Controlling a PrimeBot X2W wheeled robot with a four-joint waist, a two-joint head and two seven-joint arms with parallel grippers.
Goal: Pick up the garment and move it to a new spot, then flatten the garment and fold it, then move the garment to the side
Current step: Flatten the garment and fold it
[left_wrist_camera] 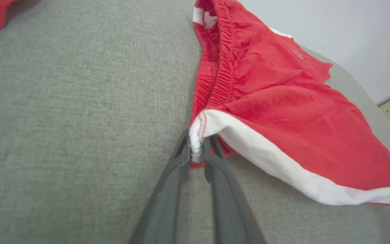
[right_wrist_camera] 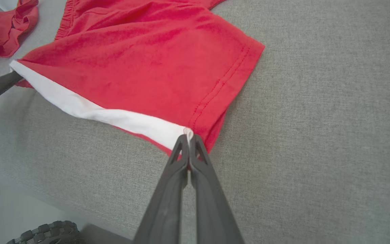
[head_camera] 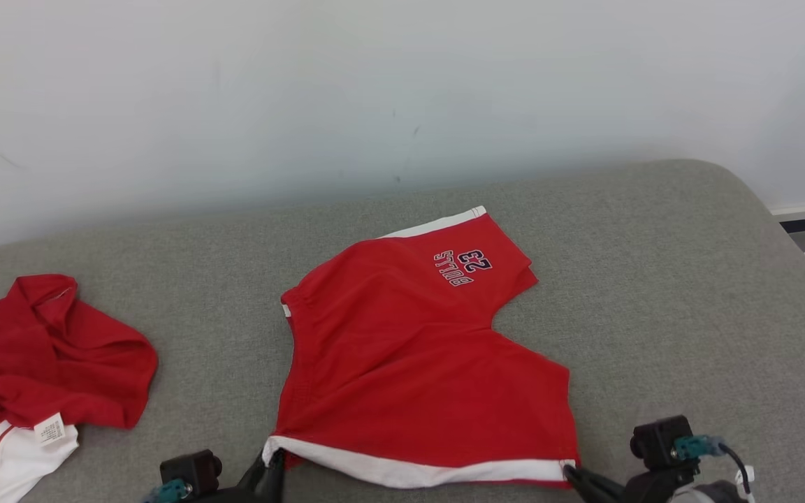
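A plain white wall (head_camera: 374,84) rises behind a counter (head_camera: 654,279) covered in grey woven fabric with a rounded far corner. At far left lies a crumpled second red garment (head_camera: 39,356) with a white panel and a care label, well apart from the work.

The left claw (head_camera: 273,462) sits at the near waistband corner of the red shorts (head_camera: 409,349). Its tips stand narrowly apart with the bunched white corner between them, and I cannot tell whether they grip it.

The shorts lie flat in the middle of the counter, just beyond both claws. They are soft matte jersey, with a gathered elastic waist on the left, stitched leg hems on the right, and "BULLS 23" printed on the far leg. Their white side stripe runs left to right along the near edge, spanning claw to claw.

The right claw (head_camera: 571,472) is pinched tight on the stripe's leg-hem corner. Any fold would likely carry this near edge away from the robot, over the far leg.
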